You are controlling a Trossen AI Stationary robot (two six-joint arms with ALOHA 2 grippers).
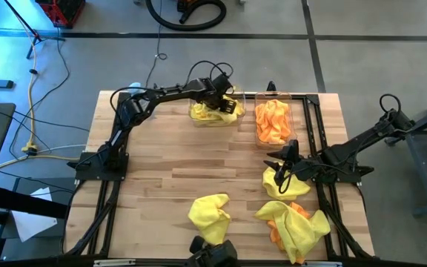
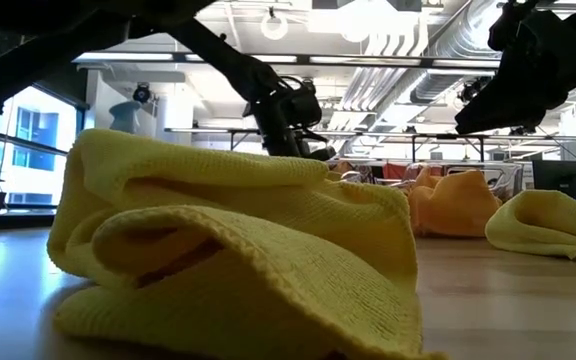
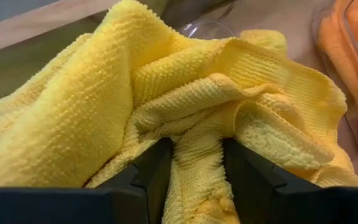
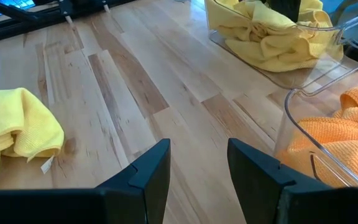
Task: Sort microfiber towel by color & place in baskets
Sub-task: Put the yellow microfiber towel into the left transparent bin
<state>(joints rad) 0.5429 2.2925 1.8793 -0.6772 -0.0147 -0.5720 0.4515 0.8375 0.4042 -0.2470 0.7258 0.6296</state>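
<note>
The left gripper point(image 1: 224, 102) pinches a yellow towel point(image 1: 212, 113) over the left basket point(image 1: 237, 119): lower it inside before releasing (orange basket point(image 1: 288, 119) adjacent). Right gripper point(image 4: 197, 165), nearer, hangs open.

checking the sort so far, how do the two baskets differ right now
The left basket holds yellow towels; the right basket holds orange ones. The left gripper is down in the left basket, shut on a yellow towel; nothing reaches into the right basket. Both are clear tubs side by side at the table's far edge.
</note>
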